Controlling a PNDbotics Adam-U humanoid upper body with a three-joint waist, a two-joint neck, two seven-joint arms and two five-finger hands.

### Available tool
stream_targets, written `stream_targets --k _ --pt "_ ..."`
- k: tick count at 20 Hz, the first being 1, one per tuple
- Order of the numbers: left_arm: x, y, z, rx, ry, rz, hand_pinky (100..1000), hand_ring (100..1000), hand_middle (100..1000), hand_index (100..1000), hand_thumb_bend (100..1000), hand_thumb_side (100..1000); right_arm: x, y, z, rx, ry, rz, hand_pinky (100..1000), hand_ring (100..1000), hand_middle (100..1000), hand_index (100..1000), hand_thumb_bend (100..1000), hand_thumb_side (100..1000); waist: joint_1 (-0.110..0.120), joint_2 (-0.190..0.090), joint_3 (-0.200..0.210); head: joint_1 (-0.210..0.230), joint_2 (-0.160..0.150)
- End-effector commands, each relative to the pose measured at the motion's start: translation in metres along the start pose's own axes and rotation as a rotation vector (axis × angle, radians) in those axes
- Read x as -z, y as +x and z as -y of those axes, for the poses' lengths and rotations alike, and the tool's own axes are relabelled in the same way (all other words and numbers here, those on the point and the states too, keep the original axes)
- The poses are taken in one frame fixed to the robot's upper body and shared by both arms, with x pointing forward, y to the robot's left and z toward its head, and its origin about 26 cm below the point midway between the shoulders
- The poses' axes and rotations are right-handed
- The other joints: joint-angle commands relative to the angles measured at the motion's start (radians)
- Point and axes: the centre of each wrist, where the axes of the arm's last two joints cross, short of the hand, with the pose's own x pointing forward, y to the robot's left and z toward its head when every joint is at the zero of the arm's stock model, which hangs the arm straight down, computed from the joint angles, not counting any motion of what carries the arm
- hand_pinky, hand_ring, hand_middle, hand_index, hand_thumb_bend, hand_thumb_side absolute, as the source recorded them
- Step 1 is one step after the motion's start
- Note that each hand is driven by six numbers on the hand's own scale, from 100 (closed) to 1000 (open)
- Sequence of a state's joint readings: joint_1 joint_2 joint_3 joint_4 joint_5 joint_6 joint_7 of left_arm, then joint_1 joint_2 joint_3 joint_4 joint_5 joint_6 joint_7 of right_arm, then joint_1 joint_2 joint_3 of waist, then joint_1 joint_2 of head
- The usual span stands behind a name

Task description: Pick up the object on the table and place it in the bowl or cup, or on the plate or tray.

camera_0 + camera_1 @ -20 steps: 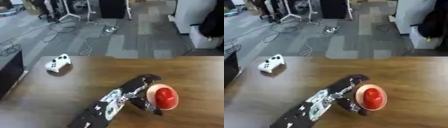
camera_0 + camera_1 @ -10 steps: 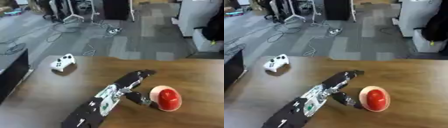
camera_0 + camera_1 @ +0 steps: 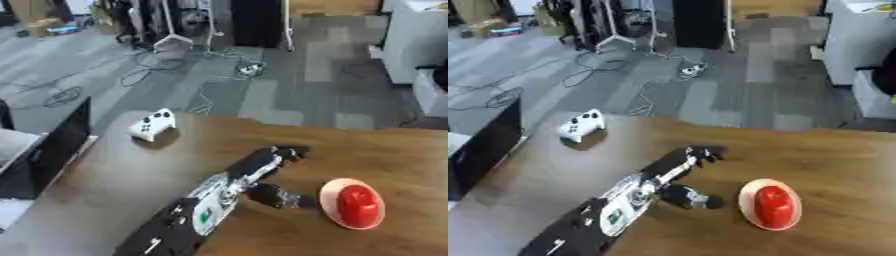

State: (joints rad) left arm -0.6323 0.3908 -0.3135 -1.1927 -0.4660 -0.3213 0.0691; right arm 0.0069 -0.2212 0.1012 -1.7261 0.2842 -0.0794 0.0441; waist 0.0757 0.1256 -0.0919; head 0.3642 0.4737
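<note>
Smooth wood-grain table (image 3: 411, 150), glossy red object (image 3: 360, 205), white plastic controller (image 3: 153, 125).

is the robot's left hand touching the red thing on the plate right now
Apart. In the right eye view a strip of bare table shows between the left hand, thumb included, and the plate holding the red object. The fingers are straight, holding nothing.

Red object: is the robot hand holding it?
No. The red object lies on the plate, and the left robot hand is open beside it, apart.
</note>
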Motion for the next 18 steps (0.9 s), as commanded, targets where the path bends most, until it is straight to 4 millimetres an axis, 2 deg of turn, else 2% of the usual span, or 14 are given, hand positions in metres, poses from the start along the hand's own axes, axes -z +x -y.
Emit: stream_targets --k 1,3,6,11,13,16,18 --pt "-0.005 0.001 -0.009 -0.065 0.042 -0.008 591 753 742 954 747 952 0.0 0.001 0.004 -0.011 0.004 0.005 455 685 714 892 100 743 -0.001 -0.02 0.014 -0.014 -0.001" --pt "-0.013 0.002 -0.001 -0.136 0.063 -0.031 591 753 742 954 747 952 0.0 0.0 0.003 -0.009 0.004 0.0 455 685 714 892 100 743 0.001 -0.023 0.031 -0.018 -0.001" --pt "-0.025 0.002 0.013 -0.242 0.092 -0.071 537 730 721 947 732 996 0.002 0.0 0.002 0.0 0.003 -0.003 454 684 714 892 100 744 0.004 -0.026 0.057 -0.027 -0.005" --pt "-0.047 0.006 0.038 -0.432 0.13 -0.127 507 699 688 940 747 986 0.005 0.0 0.001 0.016 0.007 -0.002 454 686 715 893 100 744 0.007 -0.029 0.089 -0.043 -0.013" --pt "-0.059 0.01 0.051 -0.522 0.164 -0.155 491 674 663 920 724 972 0.006 0.001 0.001 0.019 0.009 -0.001 455 686 715 893 100 744 0.005 -0.031 0.102 -0.05 -0.015" --pt "-0.075 0.018 0.071 -0.651 0.231 -0.186 489 659 648 902 621 959 0.006 0.001 0.001 0.023 0.006 0.001 455 690 717 893 100 743 -0.004 -0.033 0.125 -0.057 -0.027" --pt "-0.086 0.024 0.087 -0.735 0.276 -0.207 504 665 650 895 605 959 0.006 0.002 0.002 0.025 0.001 0.004 457 694 720 893 100 740 -0.01 -0.034 0.14 -0.059 -0.037"
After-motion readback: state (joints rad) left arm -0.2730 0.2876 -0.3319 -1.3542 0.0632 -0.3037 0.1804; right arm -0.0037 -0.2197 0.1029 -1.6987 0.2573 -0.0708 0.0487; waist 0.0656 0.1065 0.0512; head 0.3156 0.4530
